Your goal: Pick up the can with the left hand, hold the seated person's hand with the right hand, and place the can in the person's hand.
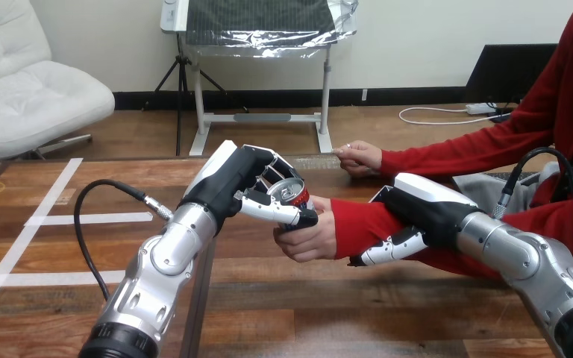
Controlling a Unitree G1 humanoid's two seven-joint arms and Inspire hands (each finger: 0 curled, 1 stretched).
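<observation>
My left hand reaches across the middle of the table with its fingers and thumb curled round a red can that has a silver top and lies tilted. The person's hand comes in from the right in a red sleeve and cups the can from below, touching it. My right hand lies over the red sleeve at the wrist just behind that hand. Its fingers curl round beneath the sleeve.
The person's other hand rests at the table's far edge. Strips of white tape mark the wood at the left. A black cable loops beside my left forearm.
</observation>
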